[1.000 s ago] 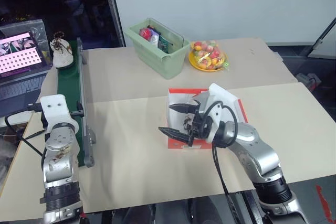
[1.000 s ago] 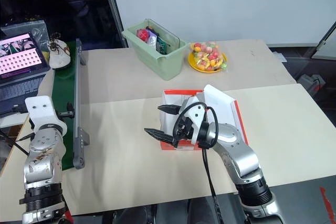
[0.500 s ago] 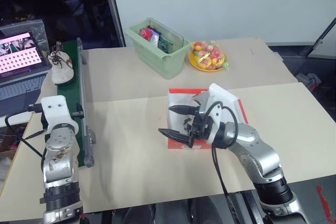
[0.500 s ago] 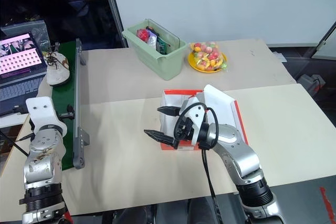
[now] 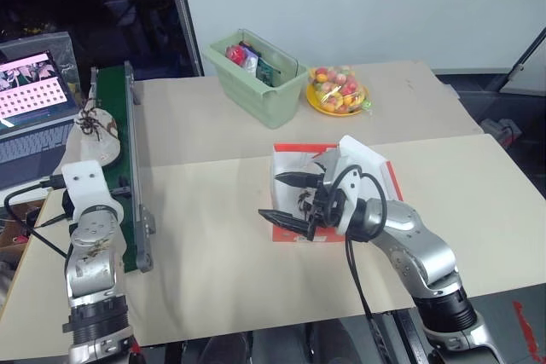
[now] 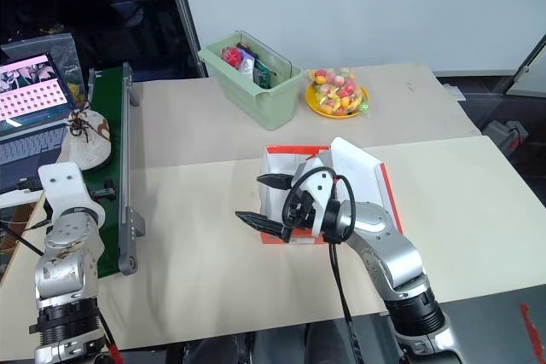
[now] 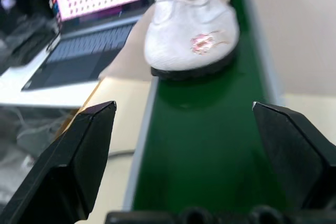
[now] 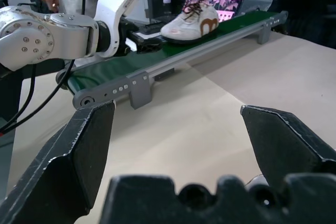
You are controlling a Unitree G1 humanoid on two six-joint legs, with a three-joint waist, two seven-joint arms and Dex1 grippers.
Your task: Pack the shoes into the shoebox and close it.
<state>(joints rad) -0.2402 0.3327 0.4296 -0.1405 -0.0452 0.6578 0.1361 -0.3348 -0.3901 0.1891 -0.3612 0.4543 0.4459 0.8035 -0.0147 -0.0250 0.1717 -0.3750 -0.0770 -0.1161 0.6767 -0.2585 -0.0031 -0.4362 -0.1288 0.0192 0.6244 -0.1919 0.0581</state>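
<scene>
the sneaker (image 5: 92,130) sits on the green conveyor (image 5: 115,138) at ten o'clock, just ahead of the left gripper (image 7: 197,145), jaws wide, empty. looks light, soft-sided; i'd pinch across the midfoot. right gripper (image 5: 290,196) gapes by the shoebox (image 5: 294,155).

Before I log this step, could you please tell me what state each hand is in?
Left hand: open, holding nothing.
Right hand: open, holding nothing.
</scene>
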